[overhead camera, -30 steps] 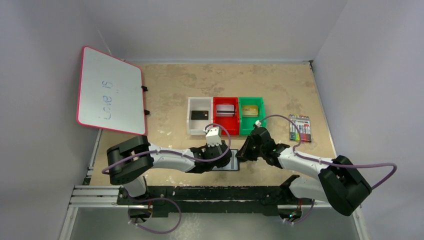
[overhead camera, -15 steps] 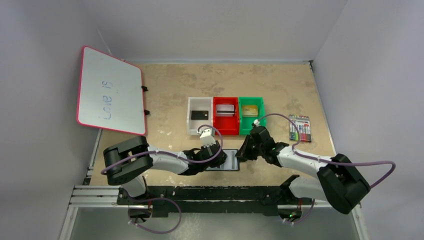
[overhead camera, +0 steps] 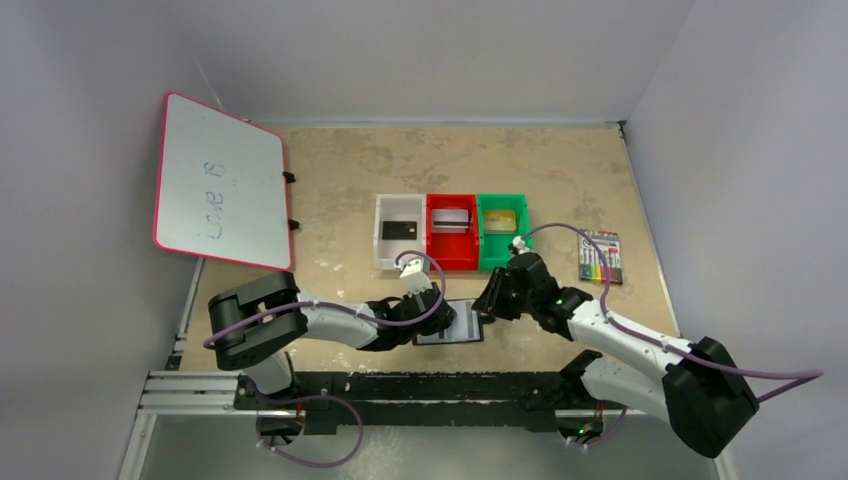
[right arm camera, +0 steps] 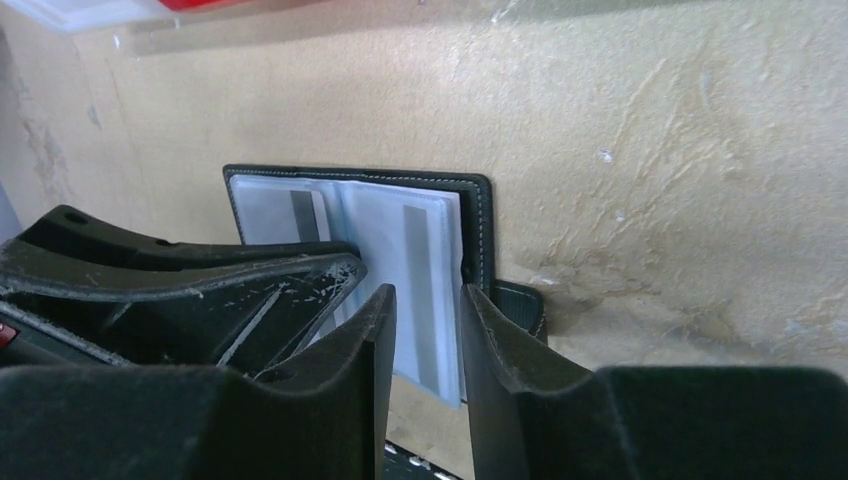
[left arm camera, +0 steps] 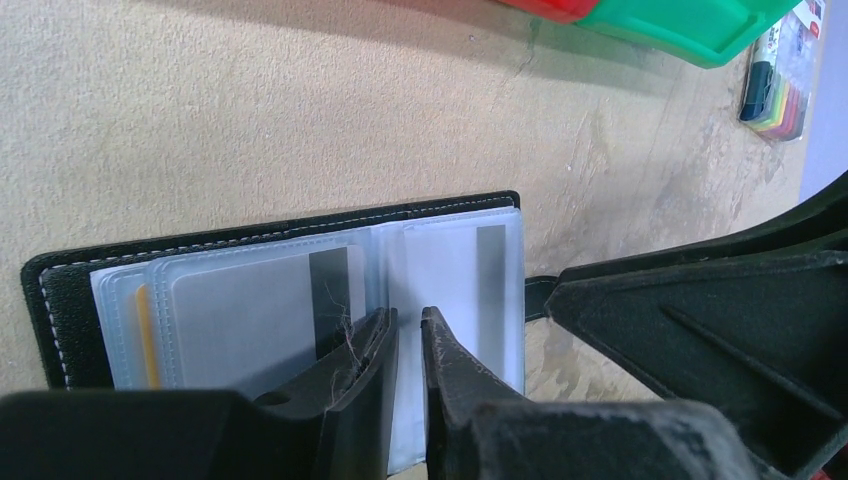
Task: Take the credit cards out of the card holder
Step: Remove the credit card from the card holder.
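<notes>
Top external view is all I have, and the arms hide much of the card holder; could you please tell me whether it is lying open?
Observer: Yes. The left wrist view shows the card holder open flat on the table, clear sleeves facing up.
Operator: Thank you. Is any card visible inside it?
Observer: At least one. A pale card with a dark stripe sits in one sleeve.
Operator: And how does the right end effector stand?
Observer: In the right wrist view the right end effector has its fingers apart, at the sleeve edge beside the strap tab.
</notes>
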{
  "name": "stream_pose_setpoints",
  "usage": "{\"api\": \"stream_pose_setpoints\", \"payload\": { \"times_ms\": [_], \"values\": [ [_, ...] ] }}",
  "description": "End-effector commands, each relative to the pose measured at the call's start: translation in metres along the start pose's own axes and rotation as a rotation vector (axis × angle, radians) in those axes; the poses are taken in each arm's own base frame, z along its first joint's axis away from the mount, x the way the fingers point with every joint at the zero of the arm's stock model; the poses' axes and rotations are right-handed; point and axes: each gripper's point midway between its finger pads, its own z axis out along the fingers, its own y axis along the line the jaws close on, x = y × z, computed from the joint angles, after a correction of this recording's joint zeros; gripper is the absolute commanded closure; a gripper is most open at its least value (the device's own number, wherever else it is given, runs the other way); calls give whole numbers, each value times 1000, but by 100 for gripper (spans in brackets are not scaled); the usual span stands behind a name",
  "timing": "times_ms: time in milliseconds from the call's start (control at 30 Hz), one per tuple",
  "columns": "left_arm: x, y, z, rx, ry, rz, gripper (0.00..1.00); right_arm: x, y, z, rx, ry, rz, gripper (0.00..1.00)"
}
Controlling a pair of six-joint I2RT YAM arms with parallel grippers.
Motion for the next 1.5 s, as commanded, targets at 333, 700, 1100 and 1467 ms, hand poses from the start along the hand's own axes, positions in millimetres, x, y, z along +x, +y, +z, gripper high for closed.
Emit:
{"api": "stream_pose_setpoints", "payload": {
  "times_ms": [333,700,1100,1467],
  "values": [
    [14,-8,-3,51,68,3,86,23,7,22,-74,131,-76,72],
    [12,-26,-5,131,72,-10,86,37,-22,36,44,168,-63,79],
    [-1,-46,-16,276,50,-88,86,33,-17,32,21,136,-45,82],
    [-26,5,-23,-47,-42,53,85,8,-6,-1,41,38,-42,72]
  ]
}}
